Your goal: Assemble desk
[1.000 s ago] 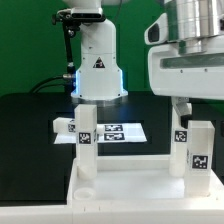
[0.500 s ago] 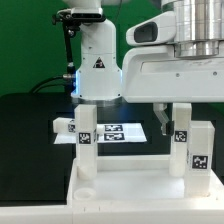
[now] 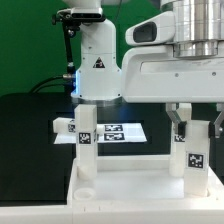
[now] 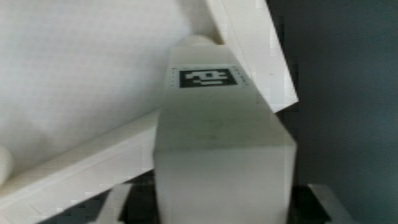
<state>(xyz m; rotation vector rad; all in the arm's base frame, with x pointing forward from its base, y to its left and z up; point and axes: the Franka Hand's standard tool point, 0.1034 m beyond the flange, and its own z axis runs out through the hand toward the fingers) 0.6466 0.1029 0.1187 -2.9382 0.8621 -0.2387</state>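
The white desk tabletop (image 3: 125,170) lies at the front with its rim up. Three white tagged legs stand upright in it, one at the exterior view's left (image 3: 86,140) and two at the right (image 3: 196,155). My gripper (image 3: 196,128) hangs over the front right leg, one finger on each side of its top. In the wrist view that leg (image 4: 222,140) fills the space between the fingers (image 4: 118,203). The tabletop rim (image 4: 249,50) runs behind it. The gripper is closed on the leg.
Another tagged leg (image 3: 64,125) lies on the black mat behind the left upright leg. The marker board (image 3: 122,132) lies flat behind the tabletop. The white robot base (image 3: 97,65) stands at the back centre. A green backdrop closes the scene.
The gripper has closed on the top of the front right leg. That leg has moved a little; the other legs and tabletop have not moved.
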